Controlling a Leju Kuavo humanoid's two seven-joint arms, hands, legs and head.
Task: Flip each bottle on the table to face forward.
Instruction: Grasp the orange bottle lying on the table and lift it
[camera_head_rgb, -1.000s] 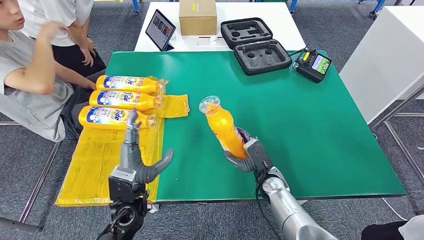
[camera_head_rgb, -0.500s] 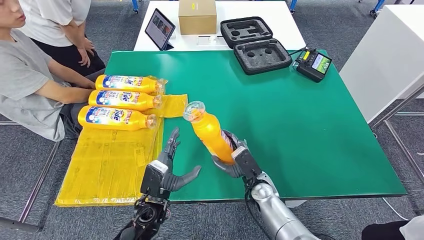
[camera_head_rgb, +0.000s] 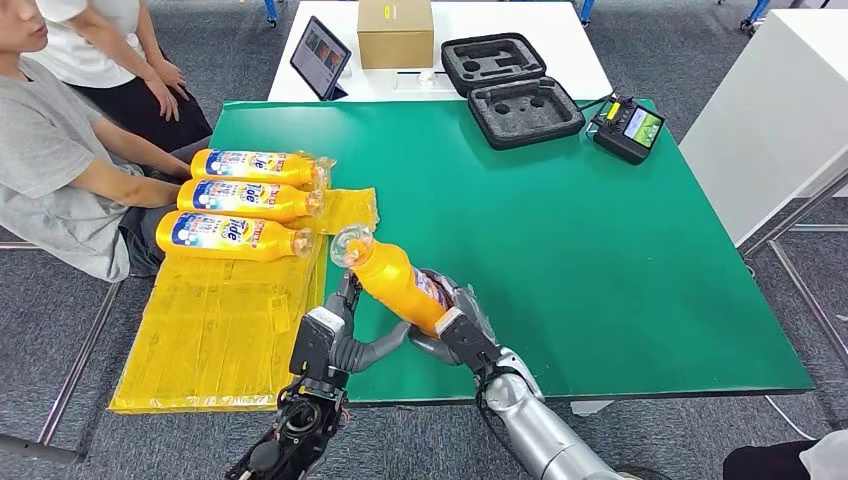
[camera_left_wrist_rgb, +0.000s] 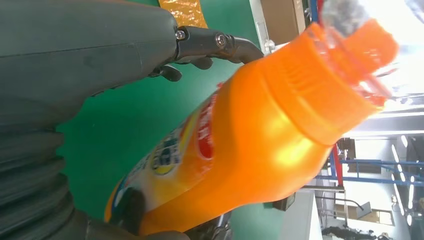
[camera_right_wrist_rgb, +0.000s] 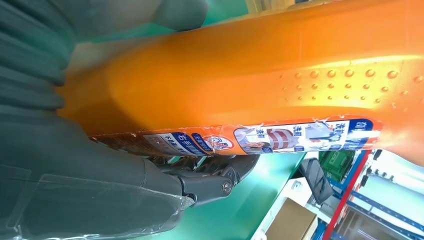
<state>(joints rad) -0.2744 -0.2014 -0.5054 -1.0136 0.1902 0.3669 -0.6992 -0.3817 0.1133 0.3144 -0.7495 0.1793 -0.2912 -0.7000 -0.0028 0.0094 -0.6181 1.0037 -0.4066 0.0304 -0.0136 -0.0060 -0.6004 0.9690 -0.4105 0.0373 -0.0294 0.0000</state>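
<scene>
right robot hand (camera_head_rgb: 452, 330) grips tilted orange bottle (camera_head_rgb: 395, 280)

Orange detergent bottle (camera_head_rgb: 395, 283), held above the green bench (camera_head_rgb: 600, 230) by the right hand (camera_head_rgb: 450, 325), tilted with its clear-capped neck pointing up and toward the left; its label shows along one side. Three more orange bottles (camera_head_rgb: 243, 200) lie side by side on yellow sheeting (camera_head_rgb: 210, 320), blue labels up, caps pointing right.

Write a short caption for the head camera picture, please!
Robot's right hand tilts an orange bottle toward its left hand above the green table.
</scene>
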